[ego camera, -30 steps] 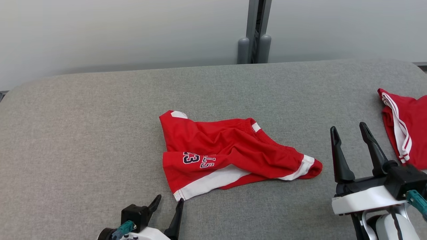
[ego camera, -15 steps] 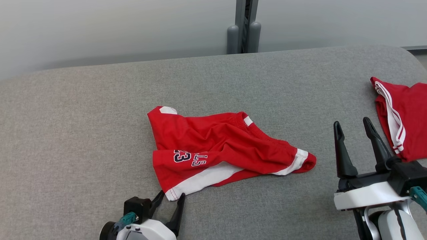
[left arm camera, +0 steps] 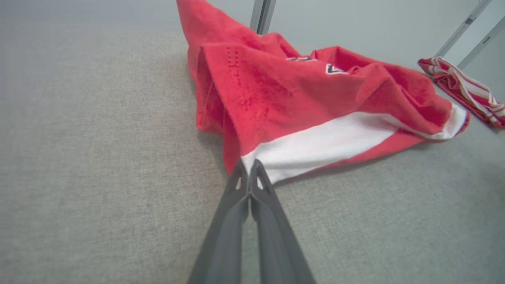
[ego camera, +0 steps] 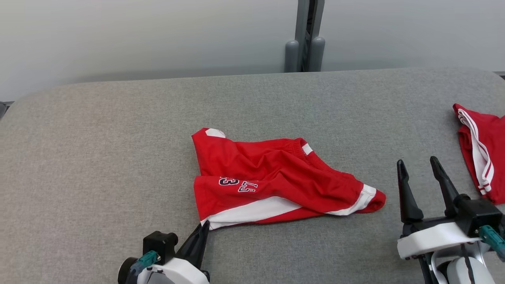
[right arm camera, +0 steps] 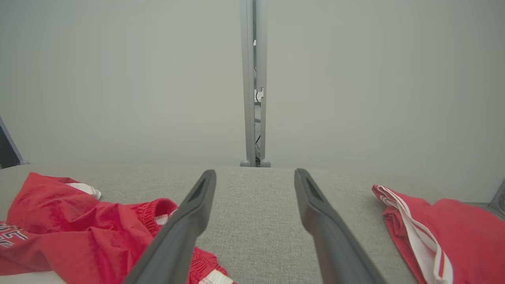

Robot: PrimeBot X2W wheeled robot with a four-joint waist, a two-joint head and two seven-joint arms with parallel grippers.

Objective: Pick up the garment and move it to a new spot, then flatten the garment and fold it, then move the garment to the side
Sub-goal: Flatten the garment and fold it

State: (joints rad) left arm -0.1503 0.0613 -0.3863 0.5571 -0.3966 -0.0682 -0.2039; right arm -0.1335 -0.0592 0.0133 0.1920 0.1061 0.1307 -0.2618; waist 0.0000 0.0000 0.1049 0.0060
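Fingers (ego camera: 194,245) at lower left, those of left gripper (ego camera: 204,225): pressed together and, going by the left wrist view, pinching the near-left corner of the white hem on the shorts (ego camera: 276,177). Held low against grey table (ego camera: 98,138), tips right at the fabric's edge, with the cloth apparently not yet raised off the surface. Centre: red shorts with white trim and dark lettering, crumpled on the table, one leg doubled over the other, waistband bunched toward the far side, right leg end trailing off to the right. Neither flattened nor folded. Right of that: right gripper (ego camera: 417,161), fingers spread wide and empty, held above bare table between the shorts and second garment (ego camera: 483,157), touching neither. Far right edge: that second garment, also red with white stripes, in a compact heap and partly cut off by the frame; impossible to tell whether folded. Judged overall: very early in the task. First grasp seemingly made on one corner. Yet to come: lifting and carrying to a new spot, then flattening, folding, and the final move to the side. Likely needed soon: a second hold by the right gripper on the far leg end, to spread the cloth rather than drag it in a bunch.
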